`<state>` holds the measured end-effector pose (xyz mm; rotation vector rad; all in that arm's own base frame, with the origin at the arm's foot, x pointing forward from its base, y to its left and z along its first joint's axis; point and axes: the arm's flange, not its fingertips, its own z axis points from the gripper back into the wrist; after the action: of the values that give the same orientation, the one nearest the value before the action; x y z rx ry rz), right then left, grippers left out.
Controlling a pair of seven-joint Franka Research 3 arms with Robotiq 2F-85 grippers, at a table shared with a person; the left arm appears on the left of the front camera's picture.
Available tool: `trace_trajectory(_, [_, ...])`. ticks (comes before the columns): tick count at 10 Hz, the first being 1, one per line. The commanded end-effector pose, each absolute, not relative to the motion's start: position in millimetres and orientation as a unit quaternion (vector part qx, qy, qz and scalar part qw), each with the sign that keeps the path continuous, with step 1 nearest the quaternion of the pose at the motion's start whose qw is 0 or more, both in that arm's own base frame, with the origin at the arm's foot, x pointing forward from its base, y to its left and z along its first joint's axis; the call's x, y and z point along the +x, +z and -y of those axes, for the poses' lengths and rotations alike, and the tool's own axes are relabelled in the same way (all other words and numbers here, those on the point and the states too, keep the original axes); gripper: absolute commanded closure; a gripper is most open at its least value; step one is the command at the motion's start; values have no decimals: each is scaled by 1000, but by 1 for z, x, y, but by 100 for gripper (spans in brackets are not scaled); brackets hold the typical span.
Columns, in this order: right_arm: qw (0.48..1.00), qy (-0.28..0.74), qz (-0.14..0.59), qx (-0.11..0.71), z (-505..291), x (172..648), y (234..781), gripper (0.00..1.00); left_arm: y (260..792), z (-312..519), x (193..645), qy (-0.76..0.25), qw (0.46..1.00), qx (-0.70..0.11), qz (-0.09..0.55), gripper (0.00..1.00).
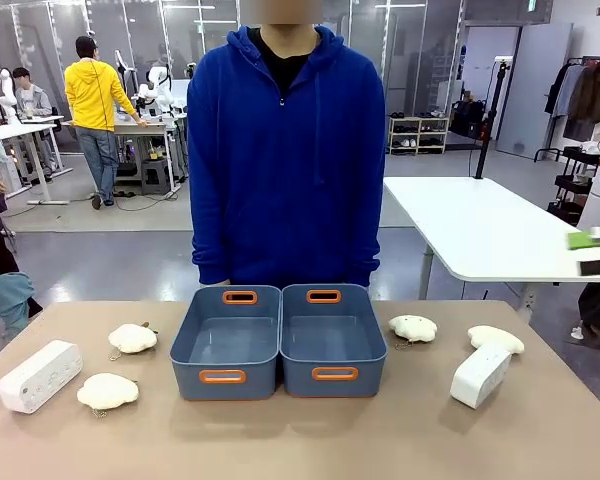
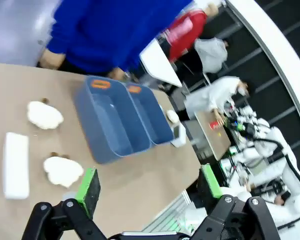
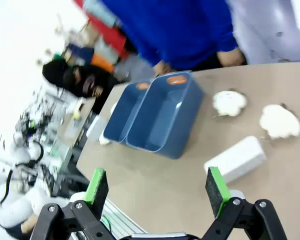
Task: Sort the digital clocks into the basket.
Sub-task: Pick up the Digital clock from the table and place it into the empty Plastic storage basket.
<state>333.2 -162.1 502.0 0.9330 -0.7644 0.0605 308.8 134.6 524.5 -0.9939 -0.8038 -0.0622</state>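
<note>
The left pincer [image 2: 149, 183] and right pincer [image 3: 156, 186] both stand wide apart and empty above the near side of the tabletop [image 1: 300, 440]. The left basket [image 1: 193, 372] and right basket [image 1: 368, 372] sit touching, side by side and empty, at mid-tabletop in front of a person in a blue hoodie [image 1: 285, 150]. The left digital clock [image 1: 40, 376] lies at far left, with the front cloud plush [image 1: 107, 391] and rear cloud plush [image 1: 132, 338] between it and the baskets. The right digital clock [image 1: 480, 375] stands tilted at right, just in front of the outer cloud plush [image 1: 495, 339], with the inner cloud plush [image 1: 412, 327] nearer the baskets.
</note>
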Motion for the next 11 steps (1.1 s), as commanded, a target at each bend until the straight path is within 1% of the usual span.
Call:
trace_trajectory(1, [817, 5, 377, 437, 171, 324, 498, 0, 503, -135, 277, 2, 800, -449, 397, 0])
trace_trajectory(3, [818, -2, 377, 434, 169, 332, 498, 0, 492, -146, 283, 48, 809, -431, 397, 0])
trace_trajectory(4, [820, -14, 374, 433, 190, 316, 498, 0, 521, -169, 293, 19, 805, -442, 395, 0])
trace_trajectory(11, [820, -14, 374, 433, 190, 316, 498, 0, 521, -169, 293, 19, 805, -442, 395, 0])
